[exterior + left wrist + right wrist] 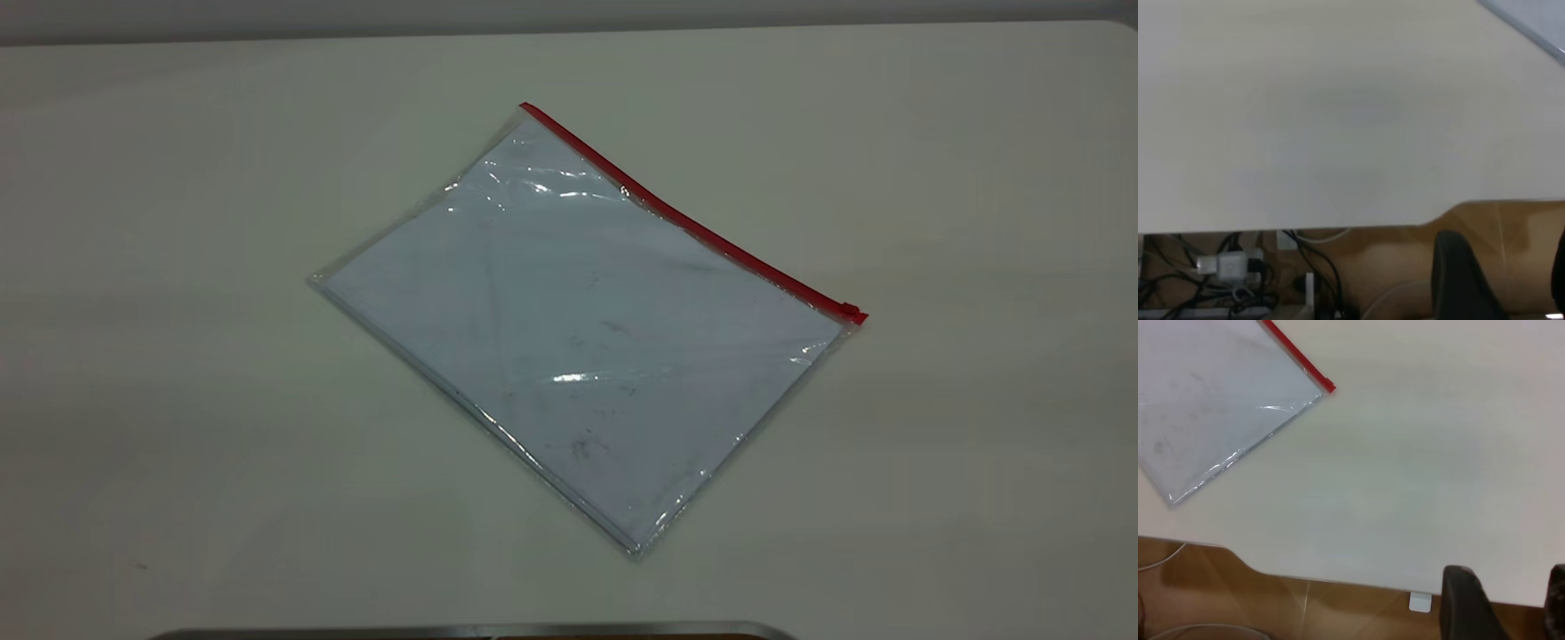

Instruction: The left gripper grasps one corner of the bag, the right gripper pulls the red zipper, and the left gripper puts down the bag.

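Observation:
The bag (578, 329) lies flat on the white table, a clear pouch with a bluish-white sheet inside. The red zipper (685, 218) runs along its far right long edge, with the slider tab (852, 311) at the right end. A clear corner of the bag (526, 114) is at the strip's other end. Neither gripper shows in the exterior view. My left gripper (1508, 280) is open and empty, past the table's edge; a sliver of the bag (1538, 23) shows far off. My right gripper (1515, 603) is open and empty at the table's edge, far from the bag (1211, 407) and slider (1329, 385).
The white table (178, 356) stretches around the bag on all sides. A grey metal strip (471, 631) lies at the exterior view's bottom edge. Cables and a power adapter (1225, 263) lie under the table. A small white bracket (1420, 601) sits at the table's edge.

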